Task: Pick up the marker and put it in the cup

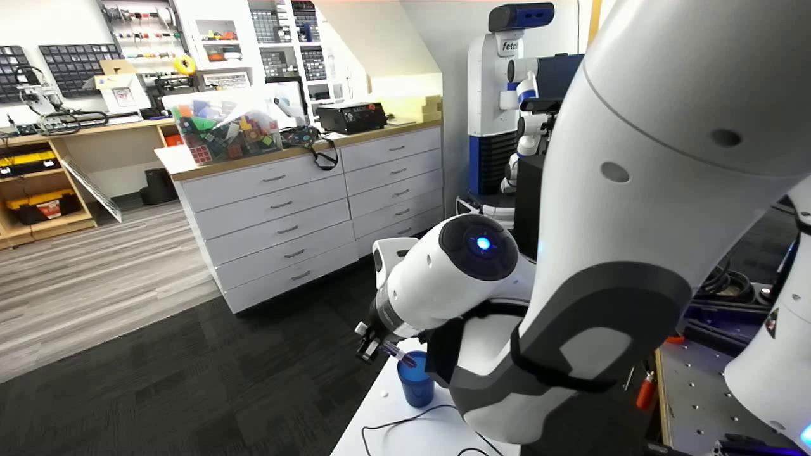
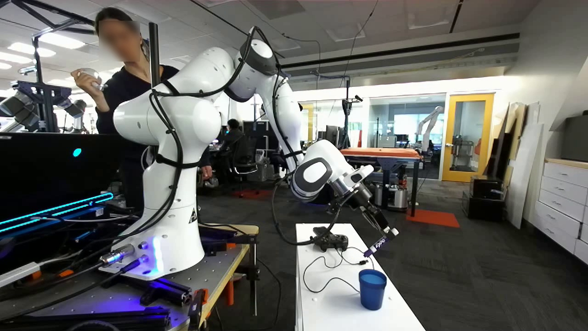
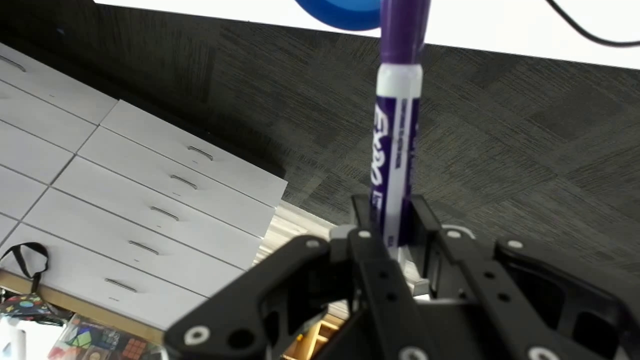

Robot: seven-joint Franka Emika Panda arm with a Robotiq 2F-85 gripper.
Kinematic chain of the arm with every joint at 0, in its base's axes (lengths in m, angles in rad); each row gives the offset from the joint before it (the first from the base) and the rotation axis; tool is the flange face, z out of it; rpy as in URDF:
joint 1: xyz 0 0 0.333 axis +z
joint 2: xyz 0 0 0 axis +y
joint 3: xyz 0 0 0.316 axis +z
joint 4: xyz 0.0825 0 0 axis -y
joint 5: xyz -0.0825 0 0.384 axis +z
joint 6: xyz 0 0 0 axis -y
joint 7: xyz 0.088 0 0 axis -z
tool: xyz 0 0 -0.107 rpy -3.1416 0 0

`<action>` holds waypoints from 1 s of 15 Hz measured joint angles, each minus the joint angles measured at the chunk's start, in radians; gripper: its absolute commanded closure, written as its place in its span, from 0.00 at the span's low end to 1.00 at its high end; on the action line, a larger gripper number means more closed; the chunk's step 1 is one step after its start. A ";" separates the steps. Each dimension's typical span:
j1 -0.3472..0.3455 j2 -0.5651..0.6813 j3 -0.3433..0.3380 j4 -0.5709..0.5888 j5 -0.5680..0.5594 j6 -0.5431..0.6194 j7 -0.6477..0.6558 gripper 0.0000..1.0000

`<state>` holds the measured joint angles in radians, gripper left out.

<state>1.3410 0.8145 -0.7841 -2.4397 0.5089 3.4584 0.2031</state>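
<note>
Both black fingers of the gripper [image 3: 392, 220] are drawn in snugly against one purple marker [image 3: 397, 125], clasping it by the end away from its cap. That marker slants cap-down, outside the single blue cup [image 2: 372, 290], its lower end near the rim and higher than it. The cup stands upright on a narrow white table [image 2: 335, 312], together with one game controller [image 2: 335, 241] and looping black cable [image 3: 615, 44]. Dark carpet [image 1: 190, 386] spreads around, with pale wood planks [image 1: 127, 285] past a white cabinet [image 1: 393, 132]. I count ten drawers [image 1: 247, 212] there, in two columns of five, and on top one clear bin [image 1: 222, 130] of puzzle cubes [image 1: 201, 154]. Two people are about: one standing person [image 2: 121, 92] behind the arm [image 2: 197, 119], one seated person [image 2: 234, 138] farther off. One yellow door [image 2: 459, 176] is at the back, and one robot lettered "fetch" [image 1: 494, 95] rises beyond the cabinet.
</note>
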 measured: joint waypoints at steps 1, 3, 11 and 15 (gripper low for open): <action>0.000 0.008 0.002 0.005 0.006 0.000 0.001 0.94; 0.000 0.023 0.007 0.012 0.021 0.000 0.003 0.94; 0.014 0.069 0.020 0.017 0.130 0.000 0.014 0.94; 0.024 0.098 0.019 0.009 0.145 0.000 0.060 0.94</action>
<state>1.3646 0.9121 -0.7654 -2.4309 0.6541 3.4584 0.2636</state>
